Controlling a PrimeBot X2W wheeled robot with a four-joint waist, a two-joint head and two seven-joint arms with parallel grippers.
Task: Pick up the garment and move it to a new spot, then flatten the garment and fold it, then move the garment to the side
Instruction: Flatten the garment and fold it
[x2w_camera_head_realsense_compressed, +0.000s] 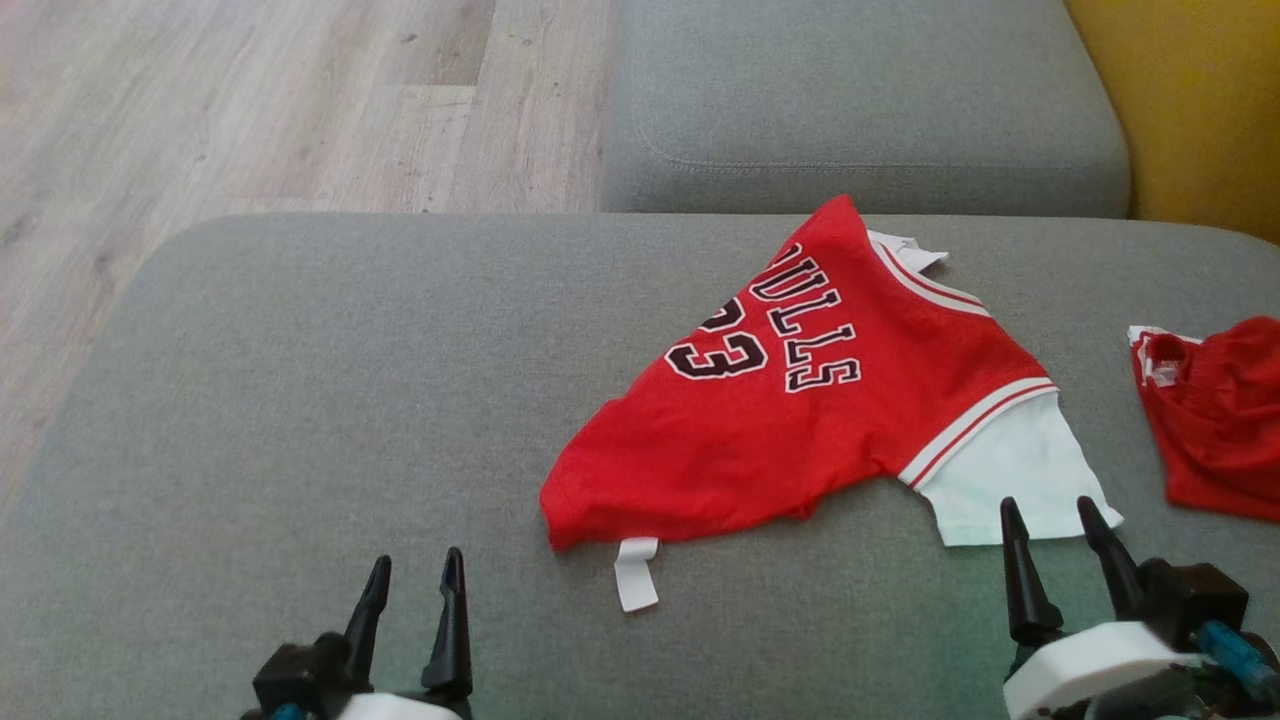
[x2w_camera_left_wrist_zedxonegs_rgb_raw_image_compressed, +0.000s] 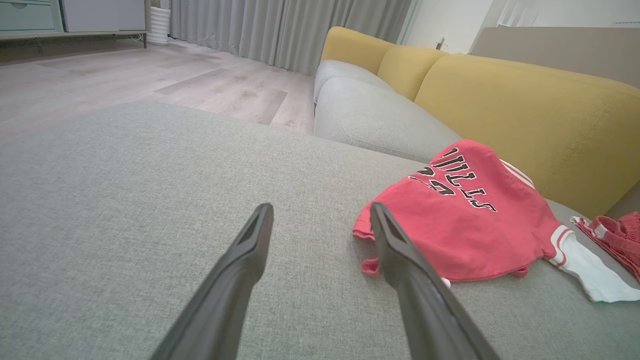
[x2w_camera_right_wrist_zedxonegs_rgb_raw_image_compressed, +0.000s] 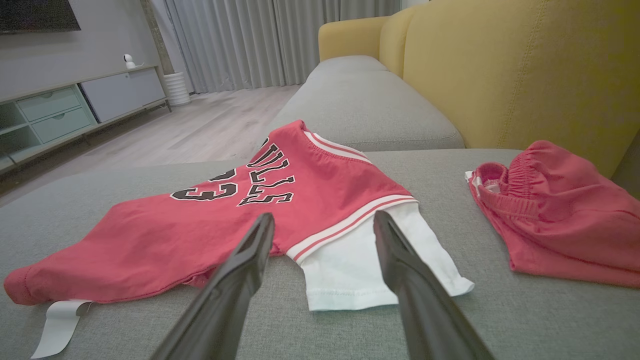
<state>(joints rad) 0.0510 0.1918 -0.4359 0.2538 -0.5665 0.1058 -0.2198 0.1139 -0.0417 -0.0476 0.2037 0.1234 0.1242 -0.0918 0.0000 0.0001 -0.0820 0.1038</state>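
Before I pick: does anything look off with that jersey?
The red jersey lies askew and rumpled on the grey cushion, one white sleeve splayed out and a white tag poking from under its hem. A second red garment sits apart to its right. No damage visible.

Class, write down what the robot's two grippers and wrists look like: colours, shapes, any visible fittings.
The left gripper and right gripper each have two long, dark fingers that taper to pointed tips. Each pair rises from a blocky black base mounted on a rounded white wrist shell. A blue fitting shows beside the right one's base.
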